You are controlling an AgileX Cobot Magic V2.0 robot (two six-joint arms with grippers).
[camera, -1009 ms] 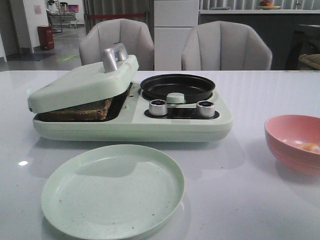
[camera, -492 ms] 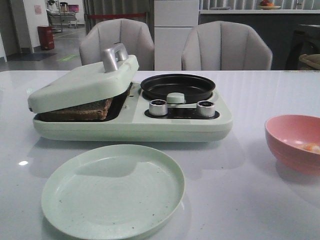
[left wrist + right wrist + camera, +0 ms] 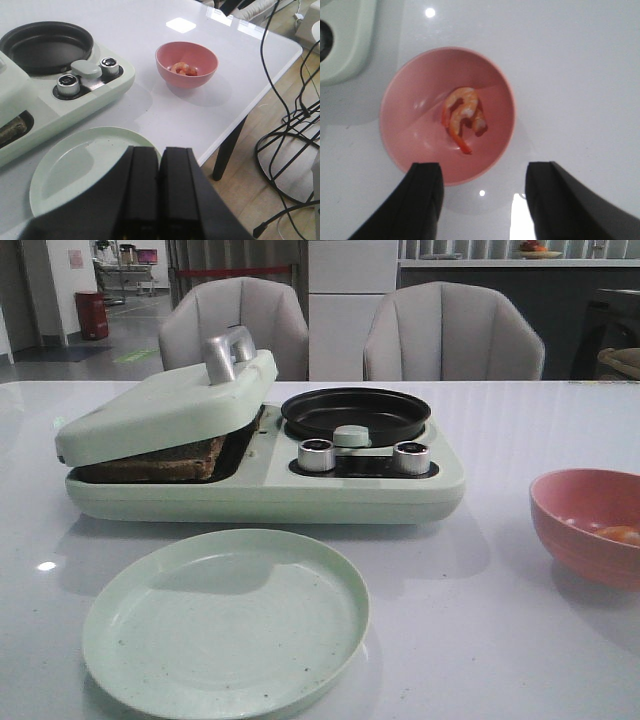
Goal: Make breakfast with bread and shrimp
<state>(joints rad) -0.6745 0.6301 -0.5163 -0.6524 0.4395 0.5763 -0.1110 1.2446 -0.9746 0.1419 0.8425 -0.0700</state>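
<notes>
Shadow now darkens the pink bowl (image 3: 590,523) in the front view, where it looked brighter a moment ago; nothing else on the white table (image 3: 520,640) has shifted. In the right wrist view the right gripper (image 3: 482,187) hangs over that bowl with its two black fingers (image 3: 422,197) spread wide, grasping nothing, one to each side of the bowl's near rim. The shrimp (image 3: 462,116) lies curled in the bowl's bottom, orange-pink and whitish. In the left wrist view the left gripper (image 3: 160,197) has its fingers pressed flat together with nothing between them, above the edge of the empty pale green plate (image 3: 75,165). The bread (image 3: 165,460) sits in the left bay of the mint-green breakfast maker (image 3: 300,490), under its tilted lid (image 3: 165,405), which rests propped on the dark crust. A black round pan (image 3: 355,412) occupies the appliance's right side behind two metal knobs (image 3: 316,454).
</notes>
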